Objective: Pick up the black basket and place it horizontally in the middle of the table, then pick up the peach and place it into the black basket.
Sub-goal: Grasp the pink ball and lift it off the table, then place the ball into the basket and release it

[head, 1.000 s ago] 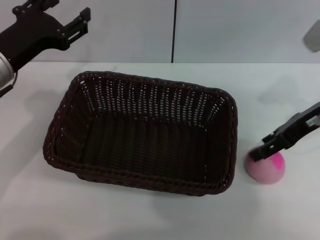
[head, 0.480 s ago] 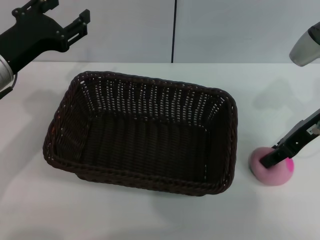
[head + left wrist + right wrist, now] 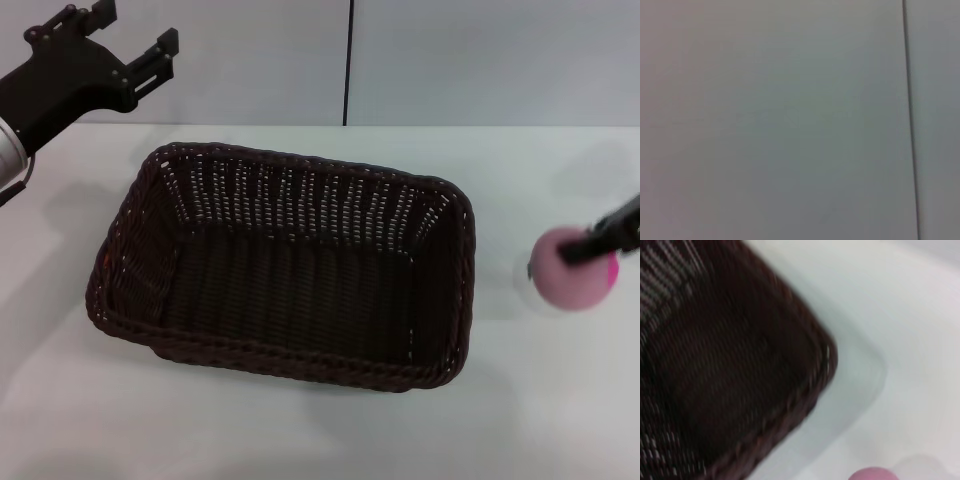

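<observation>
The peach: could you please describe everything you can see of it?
The peach is a small, round, pale pink, fuzzy-looking ball with a magenta patch. It hangs above the table, casting a faint shadow there, right of the black basket and apart from it. The right gripper clasps its top.

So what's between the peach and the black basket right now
Nothing: in the head view only bare white table separates the peach, held by the right gripper, from the black basket.
</observation>
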You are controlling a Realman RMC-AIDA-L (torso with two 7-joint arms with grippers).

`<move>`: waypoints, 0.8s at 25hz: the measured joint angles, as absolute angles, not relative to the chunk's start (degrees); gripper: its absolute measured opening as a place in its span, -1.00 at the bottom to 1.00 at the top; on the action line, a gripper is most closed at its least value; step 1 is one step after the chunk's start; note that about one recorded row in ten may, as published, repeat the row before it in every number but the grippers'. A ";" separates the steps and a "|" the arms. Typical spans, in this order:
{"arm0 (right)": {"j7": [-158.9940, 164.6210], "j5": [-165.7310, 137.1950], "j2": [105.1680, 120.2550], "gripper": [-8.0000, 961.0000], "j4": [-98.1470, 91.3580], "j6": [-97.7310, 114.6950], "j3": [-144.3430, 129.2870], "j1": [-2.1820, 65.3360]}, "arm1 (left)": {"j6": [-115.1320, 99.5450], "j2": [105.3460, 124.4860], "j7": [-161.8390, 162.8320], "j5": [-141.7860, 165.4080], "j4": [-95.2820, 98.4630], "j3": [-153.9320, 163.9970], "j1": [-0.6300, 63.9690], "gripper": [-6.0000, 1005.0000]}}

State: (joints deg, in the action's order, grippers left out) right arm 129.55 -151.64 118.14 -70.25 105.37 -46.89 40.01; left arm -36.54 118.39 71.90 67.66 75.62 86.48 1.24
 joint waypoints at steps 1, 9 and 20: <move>130.07 -150.10 118.09 -0.42 -73.79 106.98 -45.86 39.36 | -36.85 118.39 71.85 67.66 75.59 86.48 1.21 0.48; 134.14 -132.98 118.69 -0.56 -95.70 114.19 -48.24 36.40 | -38.25 118.42 71.83 67.66 75.58 86.43 1.35 0.48; 130.80 -123.99 118.52 -0.67 -70.35 97.78 -62.82 44.08 | -48.59 118.34 66.88 59.33 69.14 84.79 1.20 0.48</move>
